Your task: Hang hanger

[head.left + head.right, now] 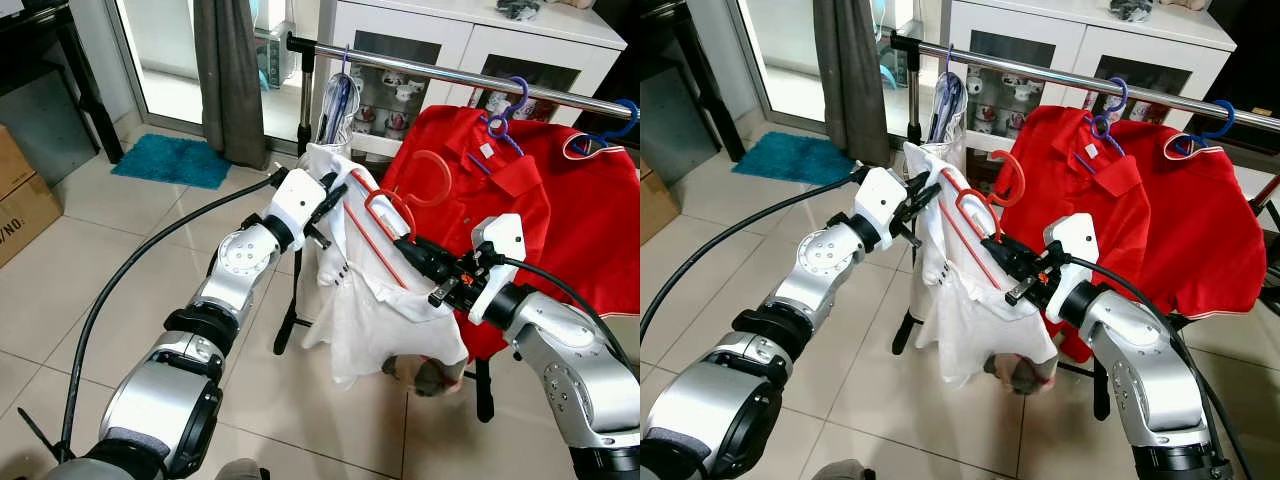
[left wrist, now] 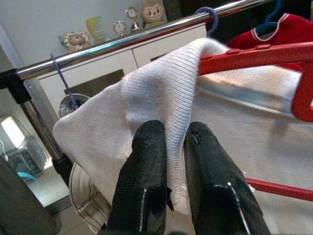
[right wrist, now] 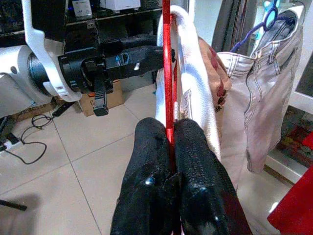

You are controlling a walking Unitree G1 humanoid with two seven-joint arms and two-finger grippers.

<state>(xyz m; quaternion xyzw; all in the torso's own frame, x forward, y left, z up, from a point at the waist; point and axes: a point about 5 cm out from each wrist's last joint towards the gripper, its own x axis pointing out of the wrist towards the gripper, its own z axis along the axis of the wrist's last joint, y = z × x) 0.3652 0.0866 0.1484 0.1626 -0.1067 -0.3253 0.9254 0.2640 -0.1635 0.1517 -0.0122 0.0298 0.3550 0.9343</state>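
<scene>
While the left gripper [image 2: 168, 147] pinches the white shirt [image 1: 385, 310] at frame centre, the right gripper [image 3: 171, 142] clamps its thin red hanger [image 1: 375, 235].

You can see most of the red hanger [image 1: 385, 228] against the white shirt [image 1: 375, 310]. The rail [image 1: 470, 78] runs off the right edge. Cabinet trinkets [image 2: 128, 13] include figurines and small trophies.

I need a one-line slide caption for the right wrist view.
Right gripper pinching the red hanger that carries a white shirt.
</scene>
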